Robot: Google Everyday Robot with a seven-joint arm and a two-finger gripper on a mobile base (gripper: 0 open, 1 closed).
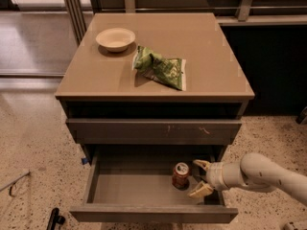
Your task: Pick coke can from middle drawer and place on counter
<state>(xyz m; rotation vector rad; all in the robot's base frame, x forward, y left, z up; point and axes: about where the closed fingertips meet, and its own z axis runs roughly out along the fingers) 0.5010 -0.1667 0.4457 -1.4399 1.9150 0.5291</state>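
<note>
Down in the open middle drawer (134,188), near its right-hand end as the camera sees it, the coke can (181,175) is standing upright on the grey floor. Its silver top and pull tab face up, so the long axis is vertical.

The gripper (194,178) is inside the drawer too, reaching in sideways from the right of the camera view at about the can's height. It's spread wide and holding nothing. One of the fingers (201,190) is toward the drawer front and the other toward the back.

The bit that matters is that the can sits straight ahead of the fingertips, lined up with the gap between them. It looks just short of being inside that gap. Whether a tip is already brushing the can is hard to say.

So the next move looks like a short push further along the same line and a squeeze across the can's sides. After that it's a lift up and out, clear of the drawer front above.

Up on the counter (206,47) there's a bowl (115,38) and a green chip bag (159,67), and the can would need a spot beside those.
</note>
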